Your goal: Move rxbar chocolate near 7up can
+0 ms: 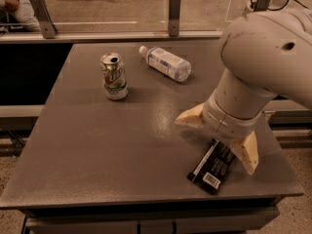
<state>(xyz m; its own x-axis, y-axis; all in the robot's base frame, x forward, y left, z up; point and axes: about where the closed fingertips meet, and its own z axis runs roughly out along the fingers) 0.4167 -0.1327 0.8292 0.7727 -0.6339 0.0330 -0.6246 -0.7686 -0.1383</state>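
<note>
The rxbar chocolate (212,167) lies flat on the grey table (97,155) near its front right corner, black with a white stripe and a barcode patch. My gripper (218,135) hangs over the bar's far end, open, with one cream finger (191,117) to the bar's left and the other (246,153) to its right. The bar's far end is hidden under the wrist. The 7up can (113,76) stands upright at the table's far left, well apart from the bar.
A clear plastic bottle (165,63) with a white cap lies on its side at the back middle of the table. A glass barrier with metal posts (174,12) runs behind the table. The table's front edge is just below the bar.
</note>
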